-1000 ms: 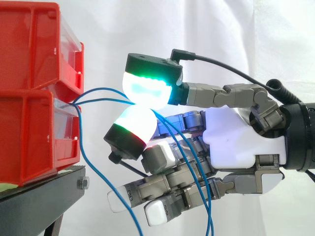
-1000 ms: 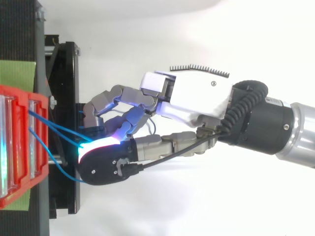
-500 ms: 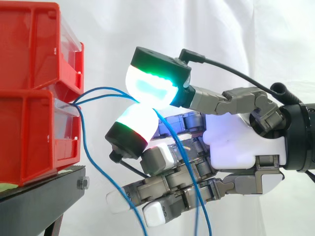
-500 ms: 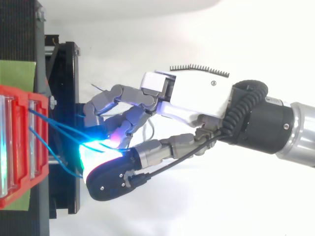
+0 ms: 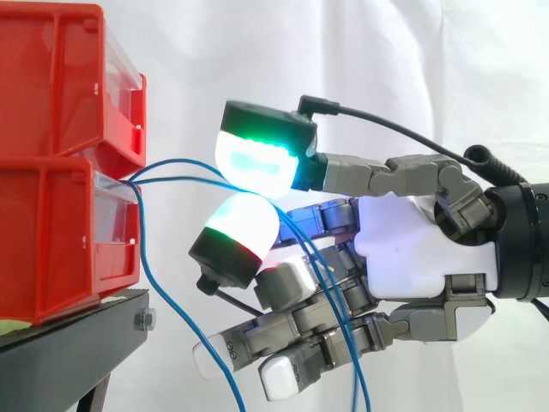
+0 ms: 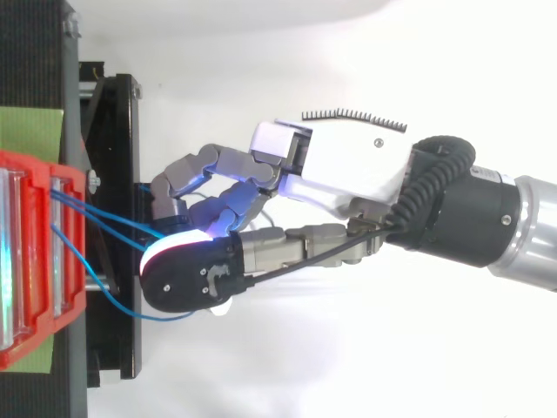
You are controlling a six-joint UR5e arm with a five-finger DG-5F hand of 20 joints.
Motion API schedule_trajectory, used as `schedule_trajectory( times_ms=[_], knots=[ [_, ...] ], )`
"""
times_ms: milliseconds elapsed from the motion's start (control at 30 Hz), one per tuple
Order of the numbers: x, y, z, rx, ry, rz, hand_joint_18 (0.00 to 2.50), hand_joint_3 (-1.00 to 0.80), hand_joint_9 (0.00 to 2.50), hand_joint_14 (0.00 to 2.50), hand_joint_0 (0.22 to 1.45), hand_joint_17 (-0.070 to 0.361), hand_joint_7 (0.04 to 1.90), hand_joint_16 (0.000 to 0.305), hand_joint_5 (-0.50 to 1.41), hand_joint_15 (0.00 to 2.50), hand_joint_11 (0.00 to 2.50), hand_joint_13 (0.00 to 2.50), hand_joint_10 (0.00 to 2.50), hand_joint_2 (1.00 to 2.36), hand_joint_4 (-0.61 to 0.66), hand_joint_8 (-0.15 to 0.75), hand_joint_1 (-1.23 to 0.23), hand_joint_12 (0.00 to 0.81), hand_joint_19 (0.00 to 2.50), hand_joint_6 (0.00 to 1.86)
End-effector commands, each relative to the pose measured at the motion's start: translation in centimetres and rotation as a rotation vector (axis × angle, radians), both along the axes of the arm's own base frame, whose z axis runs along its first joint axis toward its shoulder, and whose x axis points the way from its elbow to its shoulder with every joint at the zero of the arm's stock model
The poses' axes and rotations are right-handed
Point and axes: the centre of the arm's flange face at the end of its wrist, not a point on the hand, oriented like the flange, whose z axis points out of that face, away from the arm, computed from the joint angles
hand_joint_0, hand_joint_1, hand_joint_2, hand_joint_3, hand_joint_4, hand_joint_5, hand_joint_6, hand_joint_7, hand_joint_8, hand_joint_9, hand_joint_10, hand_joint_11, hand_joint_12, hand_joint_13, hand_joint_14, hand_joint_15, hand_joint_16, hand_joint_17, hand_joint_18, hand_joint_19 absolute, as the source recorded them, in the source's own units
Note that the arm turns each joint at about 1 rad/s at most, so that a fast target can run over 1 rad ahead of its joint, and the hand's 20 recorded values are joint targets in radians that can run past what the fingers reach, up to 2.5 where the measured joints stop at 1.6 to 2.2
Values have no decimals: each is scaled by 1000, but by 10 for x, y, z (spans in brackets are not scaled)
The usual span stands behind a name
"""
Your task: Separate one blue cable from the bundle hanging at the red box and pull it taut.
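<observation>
Pinches blue cable (image 5: pixel 182 157) between pads (image 5: pixel 257 159) of hand (image 5: pixel 420 245) to split it from bundle (image 5: pixel 142 249). Near red box (image 5: pixel 60 232), not taut yet.

Behind everything you have white curtain (image 5: pixel 386 69), soft folds running down it. Black stand (image 5: pixel 77 343) at lower left of your side view, top edge slanting up to right. Silver bolt (image 5: pixel 145 320) at its right corner, strut (image 5: pixel 96 393) angling down beneath. From above you see green sheet (image 6: pixel 30 129) lying on stand, left side. White ground (image 6: pixel 348 366) spreads across rest of your top view.
</observation>
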Motion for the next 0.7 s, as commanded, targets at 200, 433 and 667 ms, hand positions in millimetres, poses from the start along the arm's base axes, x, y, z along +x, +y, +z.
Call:
schedule_trajectory(
  times_ms=[200, 433, 667],
  knots=[
    [0, -1, 0, -13, 1, -4, 691, -172, 1036, 17, 749, 122, 1258, 54, -181, 454, 1122, 615, 17, 1020, -2, 363, -880, 393, 581, 961],
    [-2, 0, -4, -31, 10, -2, 710, -500, 1120, 15, 537, 124, 1181, 55, -141, 465, 1127, 649, 17, 1000, 123, 387, -708, 401, 604, 928],
    [-12, -7, -27, -34, 42, -8, 728, -500, 1206, 15, 549, 125, 1193, 55, -131, 475, 1078, 698, 18, 1000, 107, 401, -343, 404, 644, 914]
  ],
)
